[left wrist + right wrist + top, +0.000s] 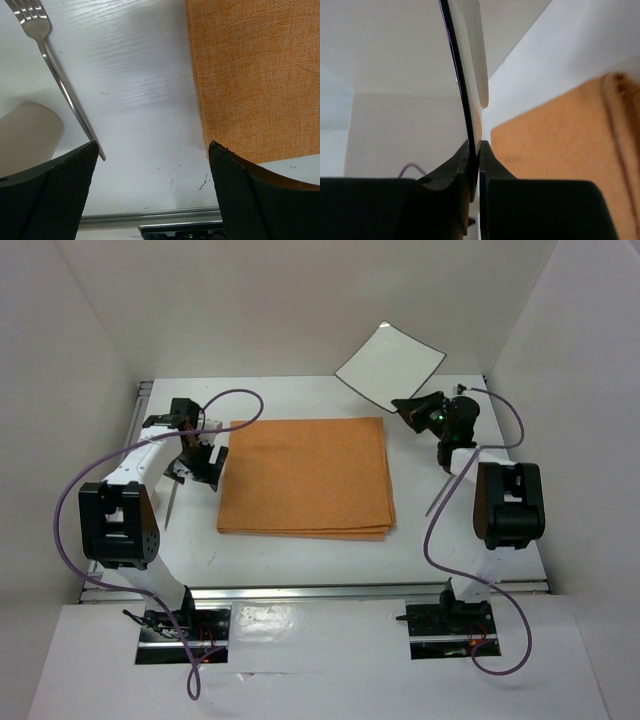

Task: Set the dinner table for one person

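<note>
The right arm stretches to the far right, its end effector clenched on a corner of a tilted white plate held above the worktop. The left end effector hangs released, low beside the left edge of the orange cloth. Only the left wrist view shows the tines of the fork. The right wrist view shows the plate edge-on.

Centre of the top view: a plain orange cloth with a fine woven texture, on a white surface with faint grain. Upper right, the plate is white with a dark rim. The fork is shiny silver. The left pincer and right pincer are black, and the cables are purple.
</note>
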Controlling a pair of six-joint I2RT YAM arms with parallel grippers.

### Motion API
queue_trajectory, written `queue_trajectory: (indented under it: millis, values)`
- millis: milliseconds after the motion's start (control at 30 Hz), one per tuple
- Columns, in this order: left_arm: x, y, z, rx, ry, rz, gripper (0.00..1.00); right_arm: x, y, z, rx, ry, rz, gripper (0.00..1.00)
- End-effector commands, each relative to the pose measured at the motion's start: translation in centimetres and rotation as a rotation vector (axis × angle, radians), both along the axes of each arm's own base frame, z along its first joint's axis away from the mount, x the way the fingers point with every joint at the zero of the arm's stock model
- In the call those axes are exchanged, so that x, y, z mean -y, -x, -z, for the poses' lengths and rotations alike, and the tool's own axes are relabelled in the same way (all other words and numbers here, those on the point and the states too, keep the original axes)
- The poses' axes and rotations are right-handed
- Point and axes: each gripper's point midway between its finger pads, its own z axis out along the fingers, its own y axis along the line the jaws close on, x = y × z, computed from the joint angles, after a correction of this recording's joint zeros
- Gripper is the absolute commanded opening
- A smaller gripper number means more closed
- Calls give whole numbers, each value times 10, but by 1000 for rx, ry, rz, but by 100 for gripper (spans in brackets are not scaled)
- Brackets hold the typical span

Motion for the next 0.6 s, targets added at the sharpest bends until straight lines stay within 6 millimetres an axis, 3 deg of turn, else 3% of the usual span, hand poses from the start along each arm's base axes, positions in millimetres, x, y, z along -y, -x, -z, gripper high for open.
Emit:
queue_trajectory:
  millis: [0,67,100,333,467,567]
  values:
    - [1,-4,-20,59,24,17,96,-67,50,-94,308,33,-272,0]
    - [-2,-4,-20,59,24,6,96,-85,65,-90,292,44,-319,0]
    - [-4,-4,-23,70,32,-2,96,-103,76,-88,287,47,-362,0]
    - [-11,-1,-26,80,48,-25,96,-169,139,-32,170,31,-578,0]
    - [-9,-1,-26,81,56,-22,96,-190,161,0,69,9,-673,0]
    - [-9,-1,-29,90,56,-22,96,-190,172,15,24,-13,-669,0]
